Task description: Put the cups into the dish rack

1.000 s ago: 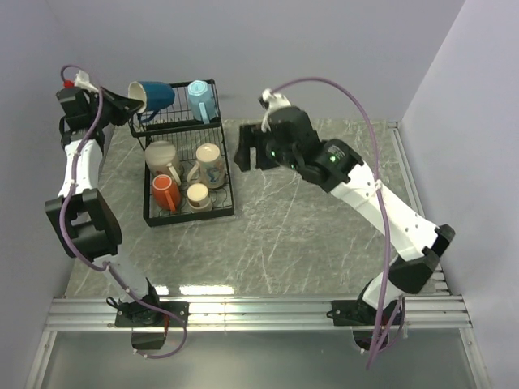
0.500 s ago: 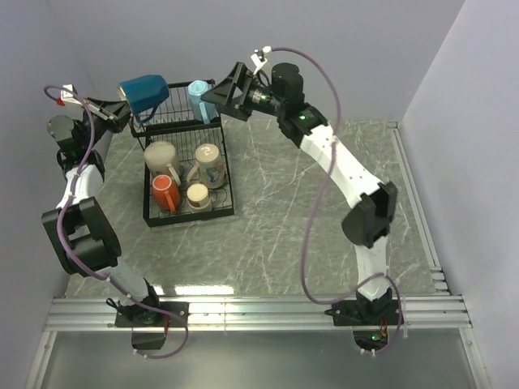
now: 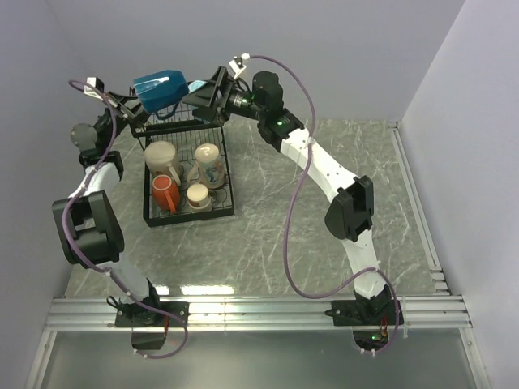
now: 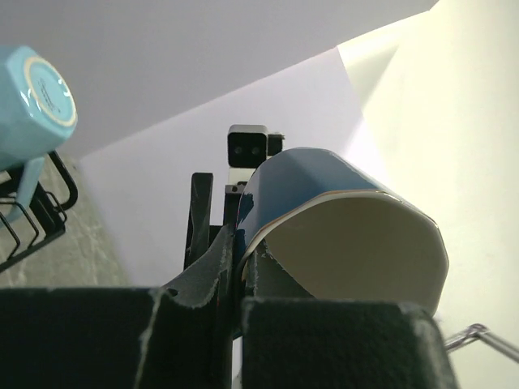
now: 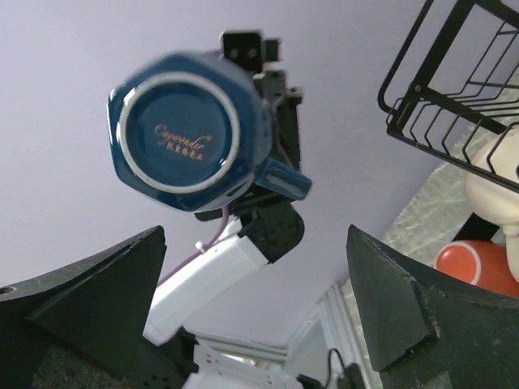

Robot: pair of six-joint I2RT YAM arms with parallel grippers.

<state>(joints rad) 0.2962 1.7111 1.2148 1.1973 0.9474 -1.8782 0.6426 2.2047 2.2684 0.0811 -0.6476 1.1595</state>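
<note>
My left gripper is shut on the rim of the dark blue mug and holds it on its side in the air above the black wire dish rack. In the left wrist view its fingers pinch the mug's wall. My right gripper is open and empty, just right of the mug and pointing at its base; its fingers stand wide apart. The light blue mug stands on the upper shelf. The orange-red mug and three cream mugs sit on the lower tier.
The rack stands at the back left of the grey marbled table, close to the left and back walls. The two arms nearly meet above the rack's upper shelf. An aluminium rail runs along the near edge.
My left gripper has lifted the dark blue mug up and to the right over the rack. My right arm has swung left from mid-table to the rack top, its gripper open towards the mug.
</note>
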